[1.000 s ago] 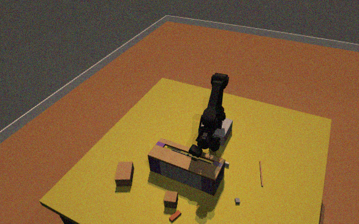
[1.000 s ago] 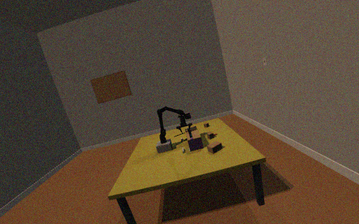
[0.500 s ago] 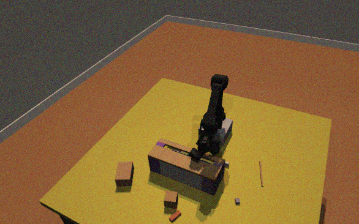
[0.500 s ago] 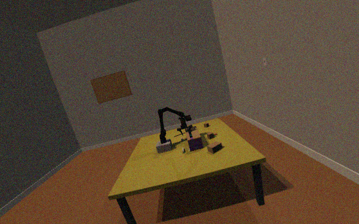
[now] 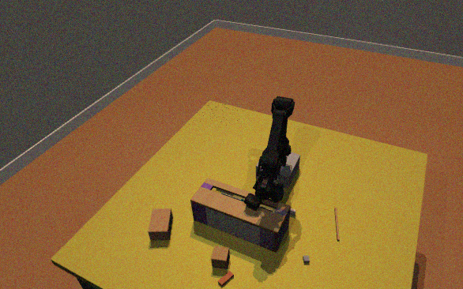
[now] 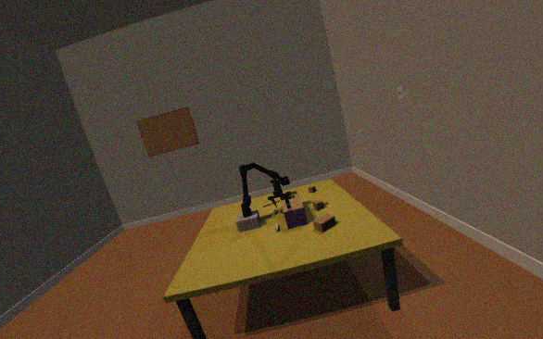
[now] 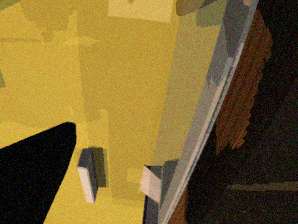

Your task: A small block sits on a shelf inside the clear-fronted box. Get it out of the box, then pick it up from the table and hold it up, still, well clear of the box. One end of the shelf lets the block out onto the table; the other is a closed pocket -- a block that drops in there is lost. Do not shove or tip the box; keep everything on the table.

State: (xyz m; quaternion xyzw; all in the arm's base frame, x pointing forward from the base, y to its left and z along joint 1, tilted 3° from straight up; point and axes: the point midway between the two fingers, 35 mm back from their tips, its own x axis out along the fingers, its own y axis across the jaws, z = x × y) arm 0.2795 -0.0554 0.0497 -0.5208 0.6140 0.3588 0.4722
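No step is done, we judge: the black parallel-jaw gripper [image 7: 120, 185] stands open and empty above the tan-topped clear-fronted box [image 5: 227, 207]. We cannot see the block; extraction, pickup and lift remain.

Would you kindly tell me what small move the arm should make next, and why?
Probably a short slide toward the end of the box nearest the stick. A small grey piece lies on the table there, possibly the block, and the jaws hang open and empty above the box.
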